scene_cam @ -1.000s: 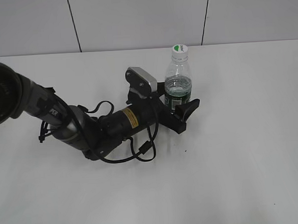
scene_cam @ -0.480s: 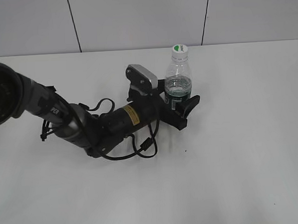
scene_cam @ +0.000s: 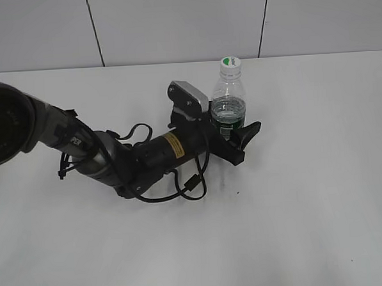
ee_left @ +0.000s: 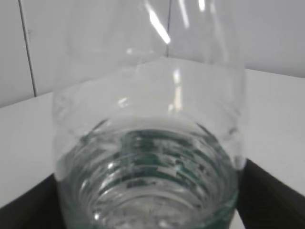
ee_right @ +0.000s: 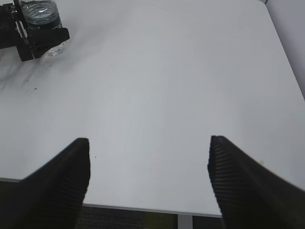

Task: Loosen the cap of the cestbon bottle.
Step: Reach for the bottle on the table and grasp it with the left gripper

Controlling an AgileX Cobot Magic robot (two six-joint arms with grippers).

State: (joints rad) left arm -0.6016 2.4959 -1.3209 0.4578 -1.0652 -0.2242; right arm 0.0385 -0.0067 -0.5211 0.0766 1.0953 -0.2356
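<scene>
The white tabletop (scene_cam: 310, 207) fills most of the exterior view, with a pale panelled wall (scene_cam: 172, 22) behind its far edge; the left arm (scene_cam: 115, 161) lies low across it, reaching from the left edge toward the middle of the far half, black cables (scene_cam: 180, 188) looping beside its forearm. The left gripper (scene_cam: 232, 136) stands at the base of the cestbon bottle (scene_cam: 227, 96), its dark fingers (scene_cam: 247, 135) set on either side of the green label band and just starting to close around the bottle's lower body; in the left wrist view the clear ribbed wall of the bottle fills the frame, with a dark finger at each lower corner beside it. The bottle stands upright near the far edge, a little right of centre, holding water up to about the label; its upper body and narrow neck rise free above the gripper.

The right gripper (ee_right: 148, 183) hangs above the near right part of the table, well apart from the bottle; its two ribbed black fingers (ee_right: 62, 183) are spread wide with bare tabletop between them and nothing in their grasp.

The cap (scene_cam: 230, 63), white with a green mark on top, sits on the bottle's neck; nothing touches it.
</scene>
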